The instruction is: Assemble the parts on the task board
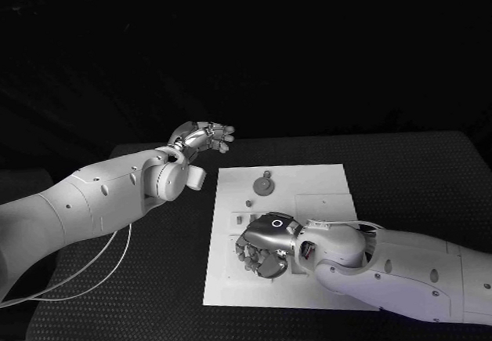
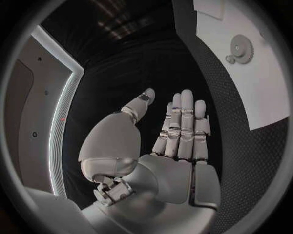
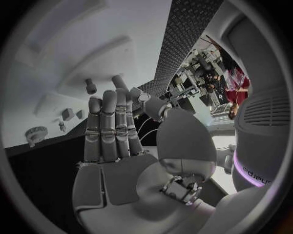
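- Two silver many-fingered hands are in play over one black textured table (image 1: 427, 166), and one flat white rectangular task board (image 1: 316, 189) lies in the middle of it.
- The left hand (image 1: 202, 136) is raised off the board's far-left corner, over bare table and well apart from the plate. In the left wrist view the same hand (image 2: 174, 134) has its fingers (image 2: 186, 112) straight and side by side with the thumb standing off to one side, and nothing in it.
- The right hand (image 1: 267, 246) is down over the near half of the board, palm towards the plate, covering the pieces under it. Whether any fingertip touches a part I cannot tell.
- In the right wrist view that hand (image 3: 122, 146) shows its fingers (image 3: 109, 122) stretched out flat and close together, thumb tip brought up to the fingertips, palm bare.
- One small grey round gear-like part (image 1: 265, 186) sits on the far half of the board, a smaller round knob touching it on its far side. In the left wrist view it reads as one larger toothed wheel (image 2: 243, 48) with a smaller one beside it.
- A few small grey block-like parts (image 1: 240, 216) sit on the board just beyond the right hand; they are too small to count surely.
- In the right wrist view one short grey peg stands up from the board past the fingertips.
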### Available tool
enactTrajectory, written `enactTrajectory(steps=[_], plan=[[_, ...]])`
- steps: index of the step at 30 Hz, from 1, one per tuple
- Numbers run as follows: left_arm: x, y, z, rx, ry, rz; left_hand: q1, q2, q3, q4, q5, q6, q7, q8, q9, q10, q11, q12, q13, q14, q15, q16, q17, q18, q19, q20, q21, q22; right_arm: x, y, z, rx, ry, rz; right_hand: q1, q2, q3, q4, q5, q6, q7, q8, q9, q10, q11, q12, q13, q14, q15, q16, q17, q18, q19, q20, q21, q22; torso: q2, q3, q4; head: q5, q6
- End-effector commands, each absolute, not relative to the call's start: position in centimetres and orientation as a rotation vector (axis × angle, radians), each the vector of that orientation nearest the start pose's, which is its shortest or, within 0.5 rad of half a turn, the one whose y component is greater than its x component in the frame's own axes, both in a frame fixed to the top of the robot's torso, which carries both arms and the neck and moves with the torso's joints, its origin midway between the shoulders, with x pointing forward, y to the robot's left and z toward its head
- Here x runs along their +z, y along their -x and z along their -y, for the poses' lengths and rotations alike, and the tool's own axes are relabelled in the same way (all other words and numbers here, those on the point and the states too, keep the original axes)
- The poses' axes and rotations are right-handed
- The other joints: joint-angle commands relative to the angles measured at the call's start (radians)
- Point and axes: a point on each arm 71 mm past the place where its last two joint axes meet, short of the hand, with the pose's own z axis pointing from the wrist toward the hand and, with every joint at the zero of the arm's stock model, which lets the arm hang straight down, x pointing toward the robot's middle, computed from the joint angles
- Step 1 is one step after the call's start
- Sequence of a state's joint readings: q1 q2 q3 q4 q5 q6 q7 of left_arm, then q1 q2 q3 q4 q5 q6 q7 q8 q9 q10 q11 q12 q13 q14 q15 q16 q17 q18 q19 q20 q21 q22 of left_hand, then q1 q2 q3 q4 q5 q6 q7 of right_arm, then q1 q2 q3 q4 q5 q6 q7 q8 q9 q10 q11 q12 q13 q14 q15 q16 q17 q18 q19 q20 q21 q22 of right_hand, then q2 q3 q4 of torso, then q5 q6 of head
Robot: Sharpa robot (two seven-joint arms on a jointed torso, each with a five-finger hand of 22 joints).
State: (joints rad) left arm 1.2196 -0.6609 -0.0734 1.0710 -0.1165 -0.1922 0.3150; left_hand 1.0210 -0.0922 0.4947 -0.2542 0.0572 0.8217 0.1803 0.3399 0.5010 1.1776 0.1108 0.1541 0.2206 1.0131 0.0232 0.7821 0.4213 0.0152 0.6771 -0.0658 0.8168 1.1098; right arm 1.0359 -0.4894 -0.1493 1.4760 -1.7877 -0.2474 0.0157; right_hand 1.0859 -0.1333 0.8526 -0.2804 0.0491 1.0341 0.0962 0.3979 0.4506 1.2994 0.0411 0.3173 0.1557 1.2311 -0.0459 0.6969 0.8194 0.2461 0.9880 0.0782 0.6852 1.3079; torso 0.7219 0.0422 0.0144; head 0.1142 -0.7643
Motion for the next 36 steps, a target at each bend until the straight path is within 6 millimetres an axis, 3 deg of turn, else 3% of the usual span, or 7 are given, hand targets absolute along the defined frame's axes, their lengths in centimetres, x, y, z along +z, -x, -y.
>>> enactTrajectory(steps=[1, 36], plan=[[-20.63, -56.10, -24.83, -1.332, 1.046, -1.479, -0.008, 0.005, -0.003, 0.004, 0.001, -0.009, -0.001, 0.005, -0.001, -0.006, 0.001, -0.001, -0.001, 0.004, 0.005, -0.004, 0.001, 0.015, 0.000, -0.005, -0.007, 0.001, -28.59, -39.16, 2.38, 0.946, 0.768, -1.705, 0.008, 0.006, 0.002, -0.005, -0.001, 0.009, 0.001, 0.009, 0.043, 0.006, -0.001, -0.003, 0.001, 0.002, -0.008, 0.006, 0.001, 0.016, 0.004, 0.000, 0.006, 0.018, 0.000, 0.0003, -0.0001, 0.000, 0.000], [-20.64, -56.10, -24.93, -1.329, 1.047, -1.479, -0.006, 0.005, -0.002, 0.003, 0.001, -0.010, 0.000, 0.008, -0.004, -0.007, 0.001, -0.001, -0.002, 0.004, 0.005, -0.007, 0.005, 0.015, 0.000, -0.005, -0.008, 0.003, -28.61, -38.94, 2.13, 0.954, 0.773, -1.707, 0.008, 0.008, 0.001, -0.006, -0.001, 0.008, 0.001, 0.009, 0.047, 0.007, -0.001, -0.004, 0.003, 0.002, -0.009, 0.007, 0.000, 0.016, 0.005, -0.001, 0.008, 0.018, 0.000, 0.0002, -0.0010, 0.002, -0.005]])
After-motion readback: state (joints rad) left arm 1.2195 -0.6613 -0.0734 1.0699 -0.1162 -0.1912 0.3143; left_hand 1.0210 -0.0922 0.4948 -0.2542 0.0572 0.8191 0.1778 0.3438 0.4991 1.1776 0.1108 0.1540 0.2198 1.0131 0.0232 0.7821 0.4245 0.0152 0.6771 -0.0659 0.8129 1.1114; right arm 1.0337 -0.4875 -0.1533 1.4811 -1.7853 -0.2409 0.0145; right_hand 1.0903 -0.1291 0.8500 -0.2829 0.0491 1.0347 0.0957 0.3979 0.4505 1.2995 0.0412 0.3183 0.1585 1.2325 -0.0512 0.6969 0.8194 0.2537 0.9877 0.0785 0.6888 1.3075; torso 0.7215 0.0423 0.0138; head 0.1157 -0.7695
